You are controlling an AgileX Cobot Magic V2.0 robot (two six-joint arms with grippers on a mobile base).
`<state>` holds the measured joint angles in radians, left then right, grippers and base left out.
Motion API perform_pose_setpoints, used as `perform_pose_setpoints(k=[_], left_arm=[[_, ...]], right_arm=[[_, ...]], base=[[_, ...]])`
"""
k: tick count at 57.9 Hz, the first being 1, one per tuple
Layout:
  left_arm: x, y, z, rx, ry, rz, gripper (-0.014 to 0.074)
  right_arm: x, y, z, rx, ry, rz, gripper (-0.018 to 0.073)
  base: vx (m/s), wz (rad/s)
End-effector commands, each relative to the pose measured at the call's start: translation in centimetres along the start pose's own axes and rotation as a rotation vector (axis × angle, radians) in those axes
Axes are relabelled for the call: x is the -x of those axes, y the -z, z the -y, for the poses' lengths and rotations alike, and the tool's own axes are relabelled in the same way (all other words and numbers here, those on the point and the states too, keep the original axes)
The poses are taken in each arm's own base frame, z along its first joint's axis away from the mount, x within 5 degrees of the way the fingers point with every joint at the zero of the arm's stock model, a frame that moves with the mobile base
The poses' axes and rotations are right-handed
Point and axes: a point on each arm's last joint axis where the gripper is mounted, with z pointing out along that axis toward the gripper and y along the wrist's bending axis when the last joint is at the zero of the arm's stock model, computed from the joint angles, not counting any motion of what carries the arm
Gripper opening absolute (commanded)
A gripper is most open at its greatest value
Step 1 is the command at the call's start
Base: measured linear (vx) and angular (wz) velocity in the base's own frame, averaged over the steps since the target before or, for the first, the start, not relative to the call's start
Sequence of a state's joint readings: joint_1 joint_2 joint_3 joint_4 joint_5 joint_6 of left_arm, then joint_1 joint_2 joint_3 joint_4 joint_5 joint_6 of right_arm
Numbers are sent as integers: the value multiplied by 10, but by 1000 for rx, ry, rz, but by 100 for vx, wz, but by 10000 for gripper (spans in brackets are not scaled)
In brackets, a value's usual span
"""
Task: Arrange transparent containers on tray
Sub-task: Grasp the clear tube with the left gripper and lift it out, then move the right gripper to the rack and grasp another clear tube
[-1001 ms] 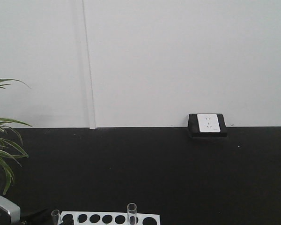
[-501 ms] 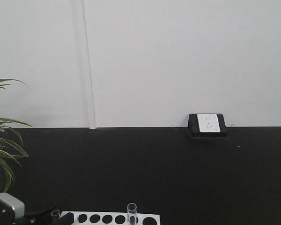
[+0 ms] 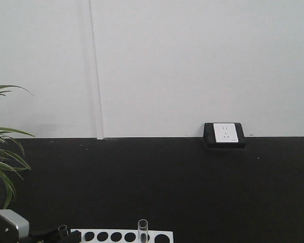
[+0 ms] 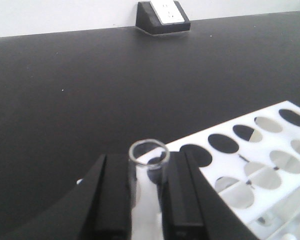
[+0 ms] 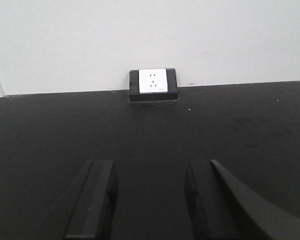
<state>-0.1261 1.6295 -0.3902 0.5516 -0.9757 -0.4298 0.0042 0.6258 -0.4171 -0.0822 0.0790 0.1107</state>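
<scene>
Left claw (image 4: 146,175): two matte black, flat-sided fingers at narrow spacing, clamped on a test tube from both sides.
Held test tube (image 4: 147,172): colourless glass, slim cylinder, round open rim above the fingers, upright. It sits at the near-left end of the rack; its lower end is hidden, so I cannot tell whether it is seated in a hole.
Rack (image 4: 260,147): white, smooth, flat top with two rows of round and oval-looking holes and a second plate below showing through them.
Second test tube (image 3: 142,230): same clear glass, standing upright in the rack, well apart from the held one.
Right claw (image 5: 149,190): black fingers spread wide with nothing between them, hovering over the bench.
Bench (image 5: 240,130): matte black, flat, faintly specked; a broad stretch runs from the rack back to the wall.
Back edge: straight line where the bench meets the white wall (image 3: 192,66); a black wedge box with a white socket face (image 5: 153,82) sits there.
Left margin: thin green plant leaves (image 3: 2,157) hang above the left arm.
</scene>
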Motion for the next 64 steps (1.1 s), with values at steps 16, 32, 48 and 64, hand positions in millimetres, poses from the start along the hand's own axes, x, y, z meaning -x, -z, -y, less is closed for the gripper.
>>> perform_pose_setpoints(k=[16,32,48,64], left_arm=[[43,13,12,-27,-43,192,208],[71,31,16,22,-11,329,208],[117,44,19,101,-55,354,208],[153,68,21,253,-81,286,208]], right_arm=[[17,1,-1,5,10,105,404],[17,1,-1,5,10,105,404],[17,1,-1,5,10,99,404],[17,1,-1,5,11,105,404]], base=[[0,0],[0,0],[0,0],[0,0]])
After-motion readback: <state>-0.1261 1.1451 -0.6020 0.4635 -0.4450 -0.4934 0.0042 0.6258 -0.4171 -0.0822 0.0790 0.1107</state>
